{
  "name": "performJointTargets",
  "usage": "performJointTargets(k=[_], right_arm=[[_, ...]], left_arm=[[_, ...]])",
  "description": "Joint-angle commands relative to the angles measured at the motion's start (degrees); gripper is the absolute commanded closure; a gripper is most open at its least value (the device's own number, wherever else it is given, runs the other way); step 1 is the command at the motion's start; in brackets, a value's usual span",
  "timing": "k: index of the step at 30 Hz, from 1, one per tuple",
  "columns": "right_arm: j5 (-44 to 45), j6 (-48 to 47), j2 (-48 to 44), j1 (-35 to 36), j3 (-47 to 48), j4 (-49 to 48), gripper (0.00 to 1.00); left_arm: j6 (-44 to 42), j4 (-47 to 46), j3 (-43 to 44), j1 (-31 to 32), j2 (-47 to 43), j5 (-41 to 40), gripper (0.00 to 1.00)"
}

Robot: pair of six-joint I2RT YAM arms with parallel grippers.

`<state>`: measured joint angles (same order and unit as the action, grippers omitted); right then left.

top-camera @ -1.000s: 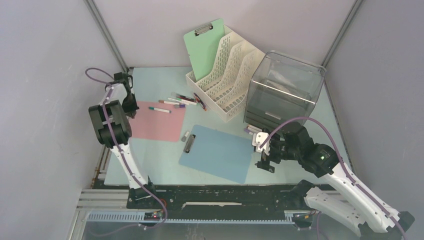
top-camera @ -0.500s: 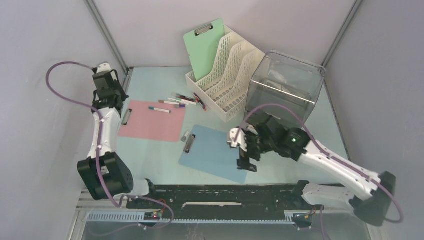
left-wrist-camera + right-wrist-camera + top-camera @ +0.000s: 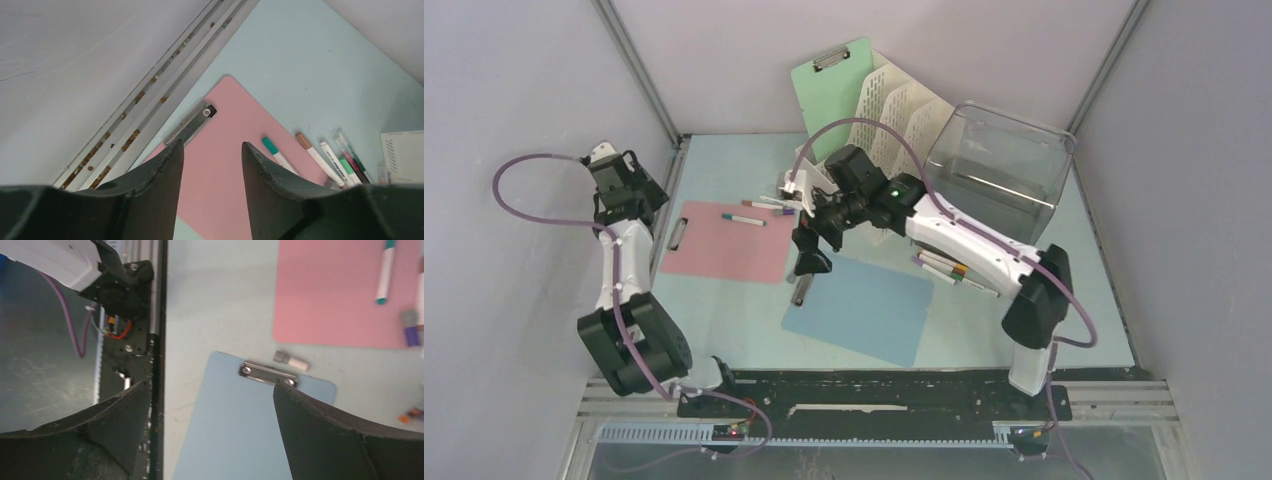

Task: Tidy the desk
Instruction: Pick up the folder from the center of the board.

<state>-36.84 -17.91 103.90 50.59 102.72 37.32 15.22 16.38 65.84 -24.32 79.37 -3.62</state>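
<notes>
The desk (image 3: 724, 165) is a pale mint-blue top. A pink clipboard (image 3: 729, 250) lies at its left with a teal marker (image 3: 746, 217) on it. My left gripper (image 3: 644, 200) hovers by that board's metal clip (image 3: 192, 122). It is open with nothing between its fingers, and the pink clipboard (image 3: 225, 165) shows below them. A blue clipboard (image 3: 869, 310) lies at front centre. My right gripper (image 3: 808, 255) hangs wide open over its clip end, with the blue clipboard (image 3: 225, 425) and its clip (image 3: 267, 374) seen between the jaws.
A white file rack (image 3: 899, 105) holding a green clipboard (image 3: 829, 85) stands at the back. A clear bin (image 3: 1004, 165) stands at back right. Loose markers (image 3: 779, 203) lie behind the pink board, more markers (image 3: 949, 268) near the bin. A small cap (image 3: 290, 360) lies beside the blue board's clip.
The left gripper has opened and drawn back from the pink clipboard's clip. The right arm has swung from the front right across to the blue clipboard's clip end, staying open.
</notes>
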Motion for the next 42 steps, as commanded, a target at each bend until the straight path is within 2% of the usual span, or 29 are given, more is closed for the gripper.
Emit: performJointTargets(k=[1,4,10,11,13,14,17,24,27,31,37,41,42], right_arm=[[-11.0,7.1,4.8,-2.2,6.0,2.3,0.00],[-13.6,6.2,6.7,-4.0,7.7,4.2,0.00],[-17.9,6.2,7.8,-7.5,9.7,7.2,0.00],[-17.8,6.0,7.5,-7.6,9.5,7.6,0.00],[-17.2,5.4,6.8,-7.9,8.5,8.1,0.00],[-16.9,5.1,6.3,-8.1,7.9,8.1,0.00],[-16.6,5.1,4.5,-8.9,5.2,7.1,0.00],[-16.3,4.2,1.0,-10.7,1.4,6.2,0.00],[-16.6,4.3,-0.5,-11.4,-0.3,5.2,0.00],[-17.0,4.1,-2.6,-11.7,-2.9,4.1,0.00],[-17.4,3.8,-5.2,-11.8,-6.8,2.2,0.01],[-17.8,3.8,-5.6,-12.0,-6.9,2.1,0.00],[-17.9,3.7,-5.8,-12.0,-6.9,2.1,0.00]], left_arm=[[4.6,2.6,5.4,0.3,8.8,-2.8,0.48],[8.4,3.0,7.9,0.3,14.7,-6.1,0.49],[10.8,2.7,12.5,0.1,25.4,-4.6,0.41],[11.0,2.7,13.1,0.0,26.4,-4.0,0.37],[11.2,3.1,14.6,-0.4,28.7,-1.8,0.09],[11.6,3.6,15.6,-0.7,30.0,-1.0,0.06],[12.4,3.7,16.2,-2.0,32.4,2.2,0.06],[17.2,3.1,16.2,-2.1,35.0,8.8,0.13],[17.7,2.3,14.6,-1.1,34.0,4.8,0.13],[12.2,5.0,16.8,0.6,33.9,-3.1,0.12],[9.5,7.0,16.5,2.3,32.9,-12.2,0.10],[7.6,10.8,20.2,4.4,34.8,-14.3,0.10],[7.4,11.6,21.0,5.0,35.2,-13.9,0.13]])
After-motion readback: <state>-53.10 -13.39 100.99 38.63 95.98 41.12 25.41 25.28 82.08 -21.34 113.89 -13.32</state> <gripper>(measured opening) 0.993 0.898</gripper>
